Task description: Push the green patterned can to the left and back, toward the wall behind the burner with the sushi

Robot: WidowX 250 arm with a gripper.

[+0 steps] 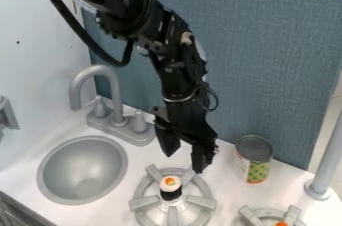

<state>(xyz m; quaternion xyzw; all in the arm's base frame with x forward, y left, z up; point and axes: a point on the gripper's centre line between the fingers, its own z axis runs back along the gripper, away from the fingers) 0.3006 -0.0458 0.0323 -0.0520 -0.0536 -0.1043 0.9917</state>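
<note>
A small black-and-white cylinder stands with its long axis upright over the middle of the left stove burner, patterned white end up, its base hard to make out, while the gripper hangs just above that burner's rear edge, pincers apart. Left of the burner is the round sink basin, a dark patch at its bottom; right and behind stands an upright tin can, contents unclear, and to the right a second burner is cut off.
</note>
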